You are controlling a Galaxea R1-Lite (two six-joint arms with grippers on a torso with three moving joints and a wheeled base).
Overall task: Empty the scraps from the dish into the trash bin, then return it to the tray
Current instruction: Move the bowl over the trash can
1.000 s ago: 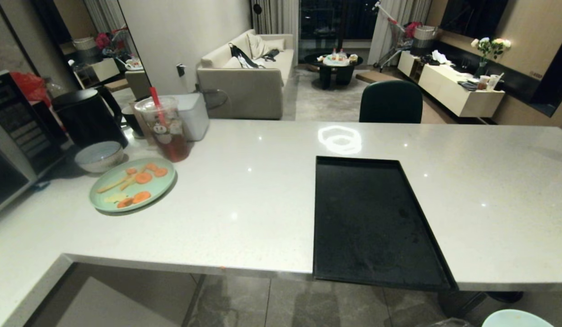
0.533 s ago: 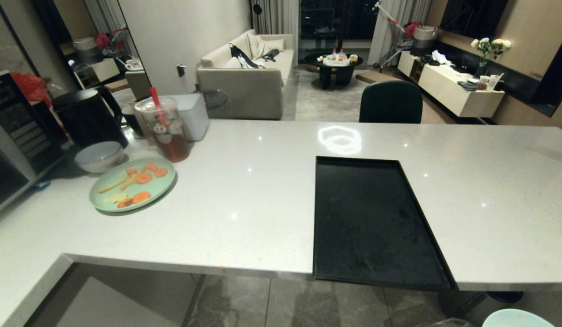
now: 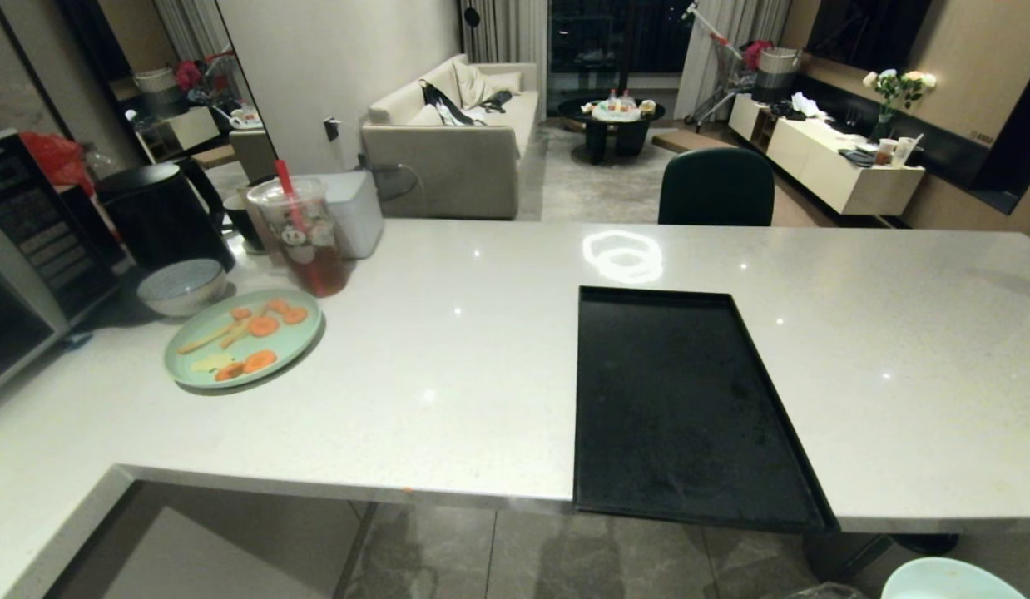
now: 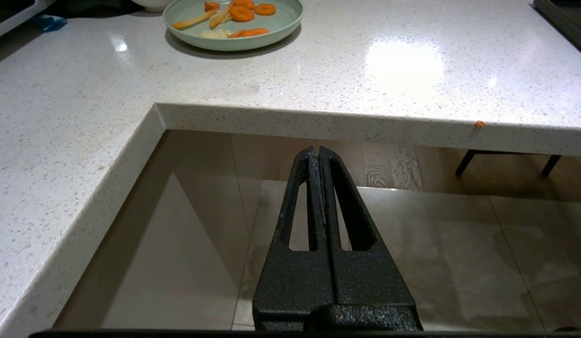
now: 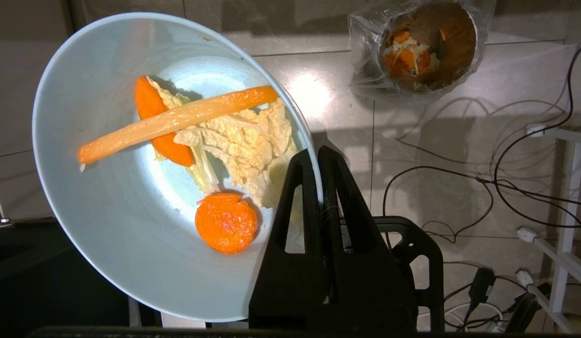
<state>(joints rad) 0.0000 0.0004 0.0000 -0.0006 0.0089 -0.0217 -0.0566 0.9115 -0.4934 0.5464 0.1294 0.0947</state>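
Head view: pale speckled tabletop with the black tray lying flat near its front edge, nothing on it. Far left of the tabletop, a mint-green plate with carrot slices and pale sticks, a grey-white speckled bowl just behind it, and a plastic drink cup with a red straw beside the plate. Only a sliver of the pale-blue dish shows, at the lower right corner, below and off the tabletop edge, well apart from the tray. Neither arm in frame.

Left wrist view: left gripper pressed together, empty, hanging below the tabletop edge over the tiled floor. The mint-green plate sits on the tabletop beyond it. A tiny orange speck sticks to the tabletop's front edge.

Right wrist view: right gripper pinching the rim of the dish, fingers closed across the wall. The dish is tilted, held above the floor. The scraps lie inside: a long carrot stick, two carrot slices, a pale cabbage leaf. The trash bin, steel with a clear crinkled liner, stands on the floor below and off to one side of the dish, not directly under it; it holds orange and pale bits. Loose cables run across the floor nearby.
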